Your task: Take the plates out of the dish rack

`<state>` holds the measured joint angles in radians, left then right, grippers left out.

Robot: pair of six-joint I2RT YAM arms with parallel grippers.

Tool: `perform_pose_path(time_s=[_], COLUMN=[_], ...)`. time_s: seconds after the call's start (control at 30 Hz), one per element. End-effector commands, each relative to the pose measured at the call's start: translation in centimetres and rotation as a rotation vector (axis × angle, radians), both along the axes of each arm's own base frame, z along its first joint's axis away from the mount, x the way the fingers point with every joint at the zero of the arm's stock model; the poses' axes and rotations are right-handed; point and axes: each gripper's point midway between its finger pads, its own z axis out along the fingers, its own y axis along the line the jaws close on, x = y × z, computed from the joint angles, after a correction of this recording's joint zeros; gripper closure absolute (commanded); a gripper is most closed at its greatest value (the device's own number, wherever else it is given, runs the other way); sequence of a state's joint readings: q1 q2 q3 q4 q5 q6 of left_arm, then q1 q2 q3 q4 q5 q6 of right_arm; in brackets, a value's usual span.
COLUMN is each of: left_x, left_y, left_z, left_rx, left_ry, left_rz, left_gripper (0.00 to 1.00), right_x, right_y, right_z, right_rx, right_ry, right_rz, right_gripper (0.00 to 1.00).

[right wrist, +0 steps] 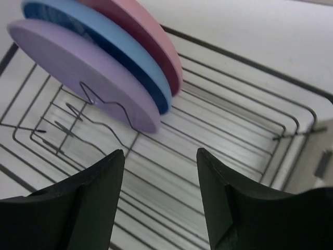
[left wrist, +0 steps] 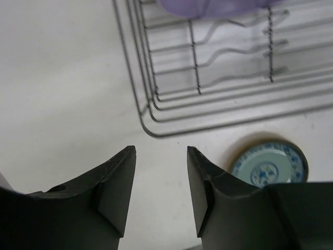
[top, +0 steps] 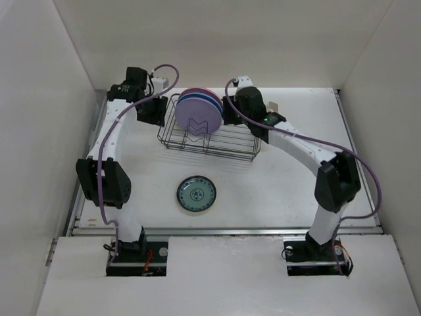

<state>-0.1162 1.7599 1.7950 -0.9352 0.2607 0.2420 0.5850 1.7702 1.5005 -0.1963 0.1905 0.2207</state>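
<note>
White desk [top: 283,191] carries the dark wire dish rack [top: 223,141] close to its far edge, a little left of the middle. The unloading looks partly done. Three large plates stand on edge together at the rack's left end, leaning in the zigzag dividers: the lavender plate [right wrist: 78,67] in front, the blue plate [right wrist: 119,52] behind it and the pink plate [right wrist: 145,36] at the back, and the rest of the rack shows bare wire. One small teal plate [top: 196,195] with a dark rim lies flat on the desk, clear of the rack and toward the near edge. So by this showing one plate is out and three are left to lift. The right hand [right wrist: 160,153] hangs over the rack's right part, aimed at the stack, jaws apart and holding nothing. The left hand [left wrist: 161,151] sits just outside the rack's left end over bare desk, jaws moderately parted and also empty.
</note>
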Motion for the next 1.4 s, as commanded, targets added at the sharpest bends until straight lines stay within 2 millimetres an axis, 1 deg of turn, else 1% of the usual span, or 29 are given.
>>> perform_pose_path(time_s=[0.0,0.03,0.07,0.1,0.13,0.17,0.2,0.3,0.33,0.37,0.4,0.43,0.47,0.5,0.57,0.6,0.63,0.67,0.7,0.73,0.77,0.83,0.9,1.0,1.1,1.13,1.17,1.2,1.37], left_x=[4.0,4.9,5.7,6.5,6.8,7.6,7.8,8.4,8.5,8.5,7.9,7.9,7.6,7.3,6.9,6.8,6.3,6.0,6.0,5.7,5.7,5.7,5.7,5.4,5.4,5.4,5.4,5.4,5.2], left_y=[1.6,2.0,2.1,2.4,2.7,2.6,3.0,3.1,3.1,3.1,2.9,2.8,2.6,2.5,2.1,1.7,1.7,1.5,1.5,1.5,1.5,1.5,1.5,1.5,1.5,1.5,1.5,1.5,1.5], left_z=[-1.8,-2.3,-3.5,-4.0,-4.7,-4.8,-6.6,-7.9,-8.9,-8.9,-9.9,-9.9,-10.3,-10.7,-11.1,-11.1,-11.8,-11.6,-11.6,-12.0,-11.9,-11.9,-11.5,-11.8,-11.8,-11.8,-11.8,-11.8,-11.8], left_rx=[0.064,0.087,0.099,0.114,0.130,0.127,0.136,0.143,0.148,0.148,0.143,0.135,0.130,0.125,0.100,0.079,0.083,0.070,0.070,0.068,0.067,0.067,0.065,0.067,0.067,0.067,0.067,0.067,0.069], left_ry=[-0.021,-0.030,-0.007,-0.011,-0.001,-0.011,0.028,0.048,0.069,0.069,0.103,0.105,0.120,0.135,0.155,0.161,0.183,0.184,0.184,0.200,0.193,0.193,0.184,0.193,0.193,0.193,0.193,0.193,0.202], left_rz=[0.144,0.160,0.179,0.189,0.212,0.213,0.219,0.232,0.230,0.230,0.232,0.227,0.222,0.217,0.218,0.217,0.216,0.209,0.209,0.218,0.219,0.219,0.219,0.219,0.219,0.219,0.219,0.219,0.218], left_gripper=[0.59,0.59,0.59,0.59,0.59,0.59,0.59,0.59,0.61,0.64,0.68,0.75,0.92,0.99,1.00,1.00,1.00,1.00,1.00,1.00,1.00,1.00,1.00,1.00,1.00,1.00,1.00,1.00,1.00], right_x=[3.0,3.5,4.4,5.3,5.7,6.1,6.7,7.4,7.5,7.4,7.4,7.2,7.2,7.3,7.0,7.0,6.8,6.6,6.5,6.3,6.2,5.6,5.0,4.8,4.5,4.5,4.3,4.5,5.1], right_y=[3.1,3.7,4.3,4.9,5.1,5.6,6.1,6.7,7.0,7.0,7.0,6.6,6.4,6.3,5.6,5.4,5.1,4.8,4.5,4.4,4.0,3.6,3.5,3.6,3.9,4.0,4.1,4.3,5.0], right_z=[2.3,2.1,3.2,1.5,1.1,1.1,0.6,0.4,0.3,0.0,0.0,-0.3,0.0,-0.3,0.5,-0.1,0.7,0.9,0.2,0.9,0.2,0.6,-0.1,-0.5,-1.0,-0.1,-0.6,-0.1,-0.7], right_rx=[0.012,0.016,0.032,0.019,0.013,0.021,0.018,0.019,0.023,0.018,0.018,0.009,0.003,-0.001,-0.010,-0.028,-0.027,-0.036,-0.049,-0.046,-0.059,-0.061,-0.067,-0.060,-0.048,-0.036,-0.036,-0.016,-0.011], right_ry=[-0.095,-0.094,-0.120,-0.100,-0.090,-0.093,-0.088,-0.083,-0.081,-0.072,-0.072,-0.065,-0.079,-0.080,-0.094,-0.089,-0.097,-0.101,-0.090,-0.095,-0.085,-0.082,-0.065,-0.052,-0.036,-0.054,-0.042,-0.059,-0.057], right_rz=[0.072,0.080,0.080,0.080,0.080,0.091,0.091,0.100,0.111,0.111,0.111,0.102,0.097,0.089,0.075,0.071,0.062,0.066,0.056,0.056,0.044,0.044,0.053,0.061,0.079,0.079,0.093,0.088,0.099], right_gripper=[0.37,0.37,0.37,0.37,0.38,0.38,0.39,0.44,0.48,0.49,0.51,0.53,0.55,0.59,0.61,0.59,0.54,0.47,0.45,0.45,0.45,0.45,0.45,0.51,0.52,0.57,0.59,0.60,0.63])
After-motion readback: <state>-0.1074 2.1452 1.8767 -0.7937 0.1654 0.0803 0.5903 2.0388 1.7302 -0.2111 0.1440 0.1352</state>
